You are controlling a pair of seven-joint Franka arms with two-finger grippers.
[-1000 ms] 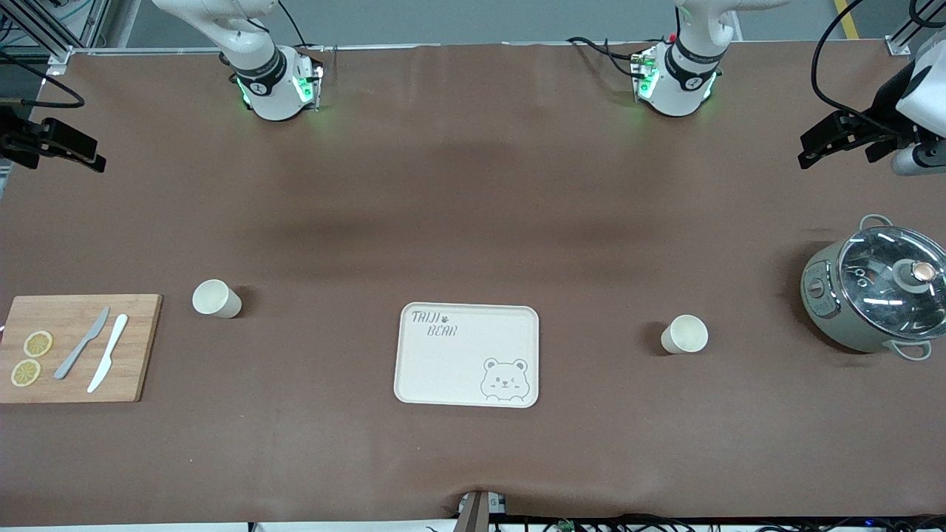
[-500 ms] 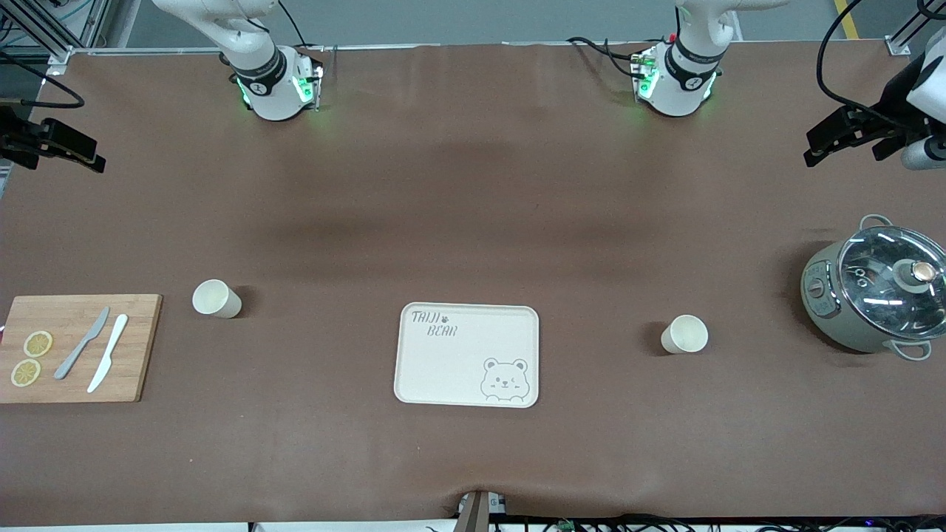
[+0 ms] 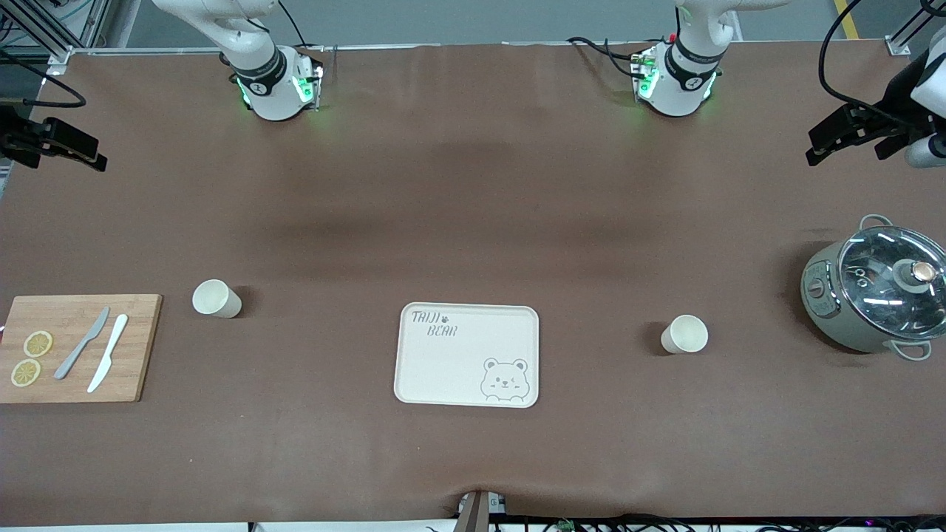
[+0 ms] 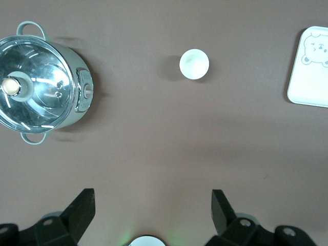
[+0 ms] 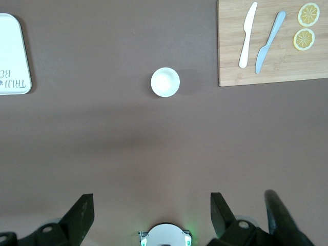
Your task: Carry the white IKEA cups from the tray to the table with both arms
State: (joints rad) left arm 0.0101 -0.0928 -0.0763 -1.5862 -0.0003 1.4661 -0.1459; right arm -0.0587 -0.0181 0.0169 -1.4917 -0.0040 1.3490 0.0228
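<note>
Two cream-white cups stand upright on the brown table. One cup is beside the cutting board toward the right arm's end; it also shows in the right wrist view. The other cup stands between the tray and the pot; it shows in the left wrist view. The cream bear-printed tray lies between the cups and holds nothing. My left gripper is open, high over the table's left-arm end. My right gripper is open, high over the table's right-arm end. Both are empty and apart from the cups.
A wooden cutting board with two knives and two lemon slices lies at the right arm's end. A grey-green pot with a glass lid stands at the left arm's end. The arm bases stand along the table's edge farthest from the front camera.
My left gripper has risen a little. The right gripper has barely moved. The cups and tray are unmoved.
</note>
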